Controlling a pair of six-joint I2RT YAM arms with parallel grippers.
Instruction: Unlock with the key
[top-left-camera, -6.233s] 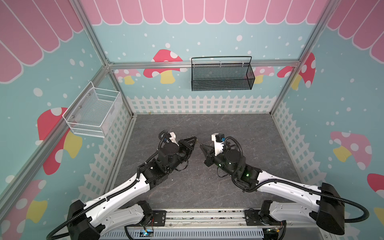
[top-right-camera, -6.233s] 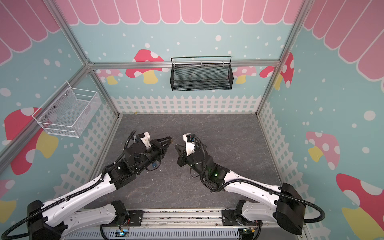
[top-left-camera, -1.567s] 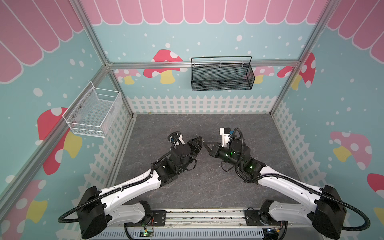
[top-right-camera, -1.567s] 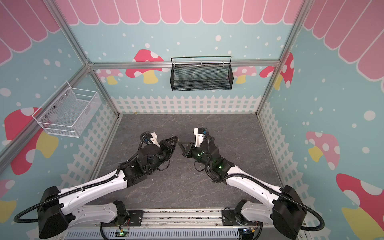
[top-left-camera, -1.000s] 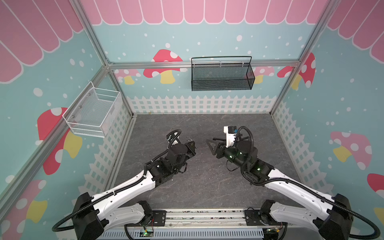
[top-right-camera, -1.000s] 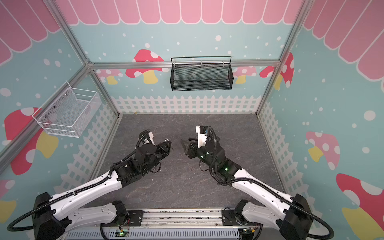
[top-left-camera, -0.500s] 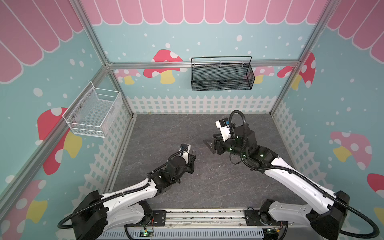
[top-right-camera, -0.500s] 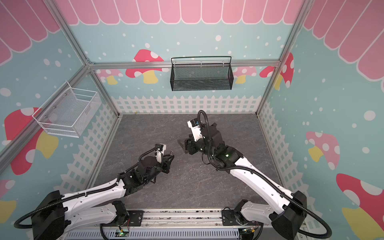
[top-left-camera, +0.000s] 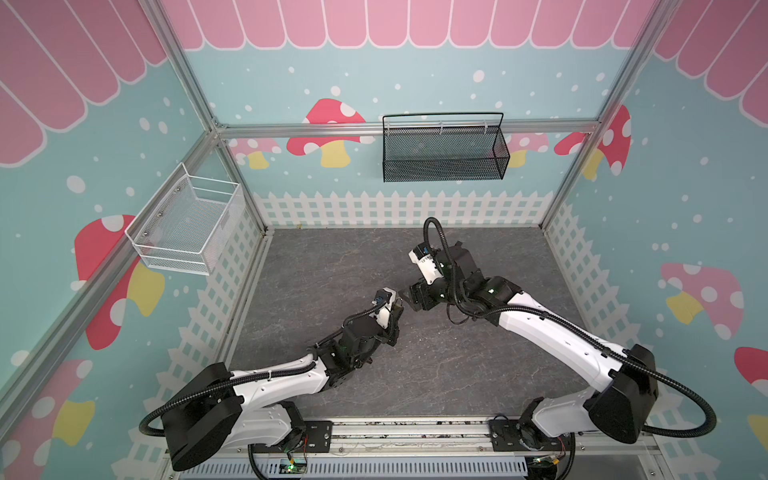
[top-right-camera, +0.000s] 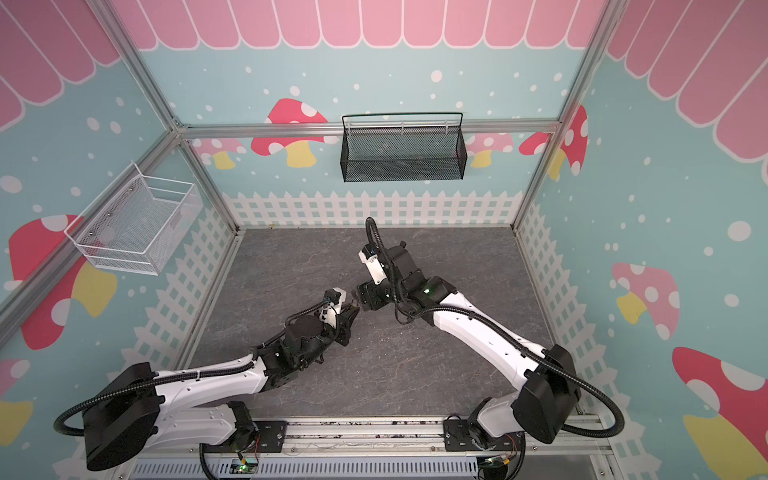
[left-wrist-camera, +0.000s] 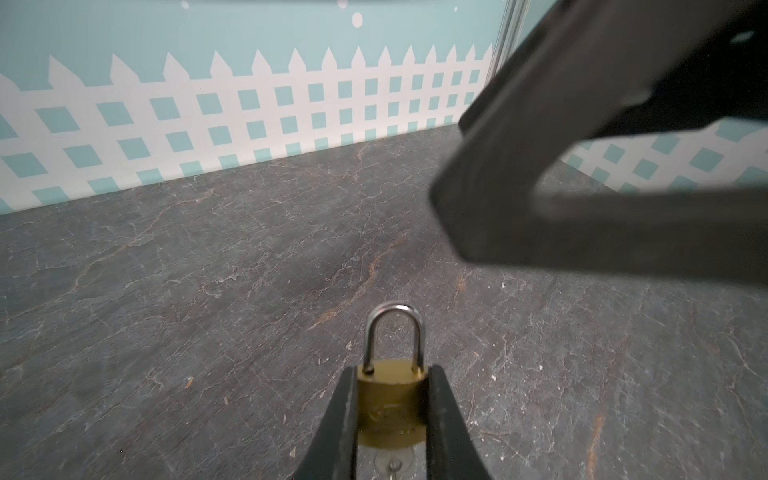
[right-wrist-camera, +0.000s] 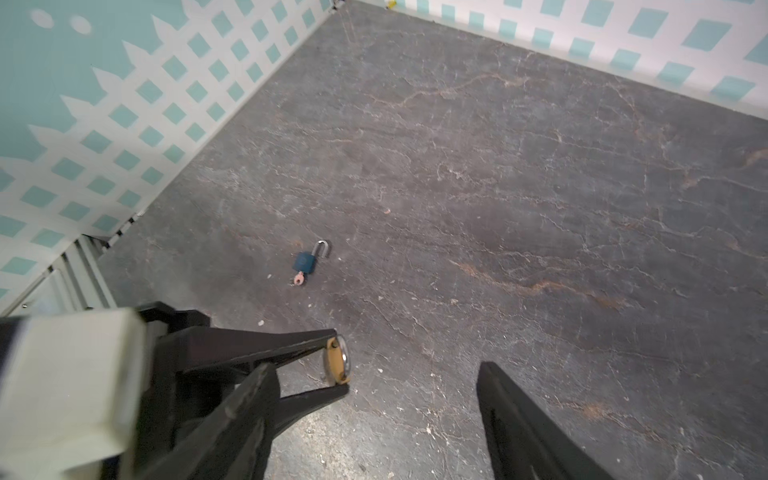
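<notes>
Key shows only as a slim grey sliver at the keyway end of the brass padlock; how deep it sits I cannot tell. Left gripper clamps that padlock's body by its sides, shackle pointing away from the wrist. Right gripper hangs just beside it, jaws spread, holding nothing. Both arms reach in and meet mid-table. A blue padlock, shackle swung open, lies apart on the dark stone-look tabletop. A black mesh basket and a white wire basket hang on the teal mushroom walls.
</notes>
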